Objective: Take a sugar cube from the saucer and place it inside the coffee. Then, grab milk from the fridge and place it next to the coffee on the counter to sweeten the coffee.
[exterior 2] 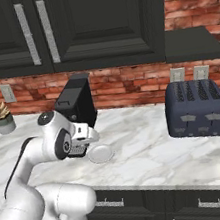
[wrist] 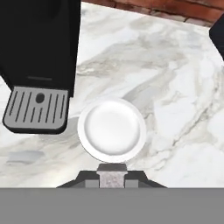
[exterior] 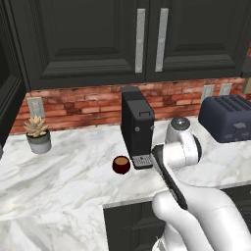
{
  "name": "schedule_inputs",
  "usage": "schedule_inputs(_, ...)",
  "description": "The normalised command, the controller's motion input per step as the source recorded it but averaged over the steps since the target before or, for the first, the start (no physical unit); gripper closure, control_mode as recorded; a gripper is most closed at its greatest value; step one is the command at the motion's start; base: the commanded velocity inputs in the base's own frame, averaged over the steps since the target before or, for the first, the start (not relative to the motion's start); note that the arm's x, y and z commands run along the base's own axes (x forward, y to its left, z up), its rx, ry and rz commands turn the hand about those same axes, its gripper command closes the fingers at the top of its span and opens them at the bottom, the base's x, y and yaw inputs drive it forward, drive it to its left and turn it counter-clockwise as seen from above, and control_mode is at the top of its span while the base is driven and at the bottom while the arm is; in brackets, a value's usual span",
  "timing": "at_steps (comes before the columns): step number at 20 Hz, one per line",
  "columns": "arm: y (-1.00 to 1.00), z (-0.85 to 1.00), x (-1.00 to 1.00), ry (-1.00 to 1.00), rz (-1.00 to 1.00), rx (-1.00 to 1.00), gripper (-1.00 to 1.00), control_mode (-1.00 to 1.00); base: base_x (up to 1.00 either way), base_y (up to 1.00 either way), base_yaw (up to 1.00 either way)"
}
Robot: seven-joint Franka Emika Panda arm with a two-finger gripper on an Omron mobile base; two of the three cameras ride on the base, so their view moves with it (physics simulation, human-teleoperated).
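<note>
Left base: coffee (exterior: 121, 164) on counter (exterior: 59, 166), just off coffee machine's front-left corner; right base: saucer (exterior 2: 100, 153) at 5 o'clock of machine, under the hand; hand view: saucer bare, gripper (wrist: 112, 174) at its 6 o'clock, fingers pinched on tiny pale lump, prob. sugar cube (wrist: 112, 166).

A red brick wall (exterior: 88, 103) runs behind my workspace, with dark cabinets (exterior: 93, 39) and their pale bar handles (exterior: 140, 40) hanging above it. Outlets (exterior 2: 189, 74) sit in the brick on both sides. A black coffee machine (exterior: 137, 126) stands against the wall, its grey drip tray (wrist: 37, 109) just below me. A dark blue toaster (exterior 2: 197, 108) stands well off to my right and a small potted succulent (exterior: 37, 134) to my left. Dark drawers (exterior 2: 198, 203) line the front below.
</note>
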Motion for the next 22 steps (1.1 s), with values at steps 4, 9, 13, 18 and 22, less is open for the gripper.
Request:
schedule_inputs(4, 0.61, 0.57, -0.52, -0.01, 0.00, -0.03, 1.00, -1.00, 0.00, 0.00, 0.00)
schedule_inputs(9, 0.60, 0.48, -0.36, 0.01, 0.00, 0.01, 1.00, -1.00, 0.00, 0.00, 0.00)
schedule_inputs(13, 0.42, 0.41, -0.08, 0.09, 0.00, 0.11, 1.00, -1.00, 0.00, 0.00, 0.00)
schedule_inputs(18, 0.26, 0.01, 0.06, 0.10, 0.00, 0.14, 1.00, -1.00, 0.00, 0.00, 0.00)
schedule_inputs(22, 0.20, -0.39, 0.11, 0.00, 0.00, 0.01, 1.00, -1.00, 0.00, 0.00, 0.00)
